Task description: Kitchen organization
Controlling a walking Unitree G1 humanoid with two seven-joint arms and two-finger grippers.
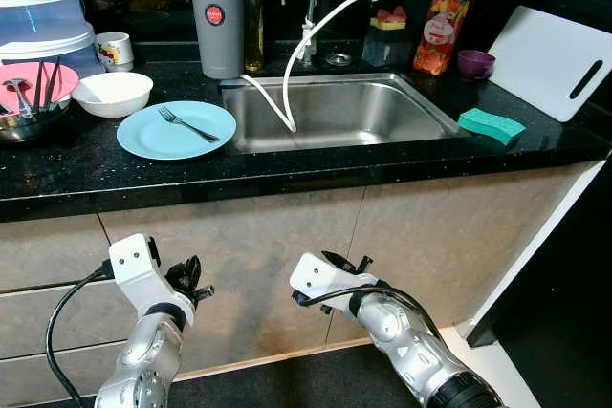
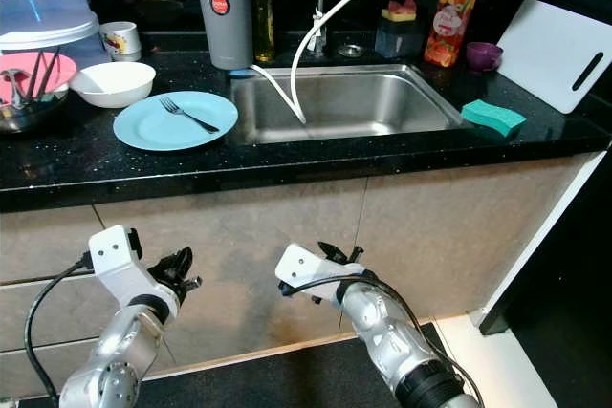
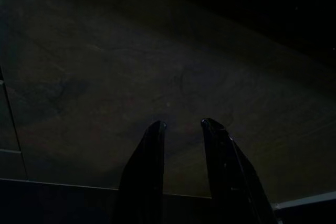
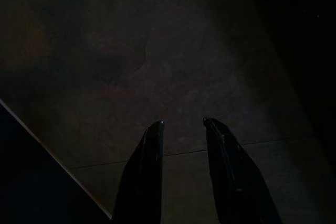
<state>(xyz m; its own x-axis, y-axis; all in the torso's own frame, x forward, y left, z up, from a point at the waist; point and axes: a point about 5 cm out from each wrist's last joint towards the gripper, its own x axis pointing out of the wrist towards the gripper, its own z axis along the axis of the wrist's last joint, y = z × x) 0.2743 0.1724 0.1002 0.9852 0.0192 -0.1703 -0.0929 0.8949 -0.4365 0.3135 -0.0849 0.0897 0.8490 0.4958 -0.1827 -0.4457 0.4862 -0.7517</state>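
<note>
Bare counter between plate (image 1: pixel 176 130) and front edge

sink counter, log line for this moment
left claw: low, open | right claw: low, open | fork: on blue plate | sponge: right of sink

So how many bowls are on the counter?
3. A white bowl sits behind the blue plate. A metal bowl with a pink dish and utensils stands at the far left. A small purple bowl sits right of the sink, beside the soap bottle. Others may be hidden.
</note>
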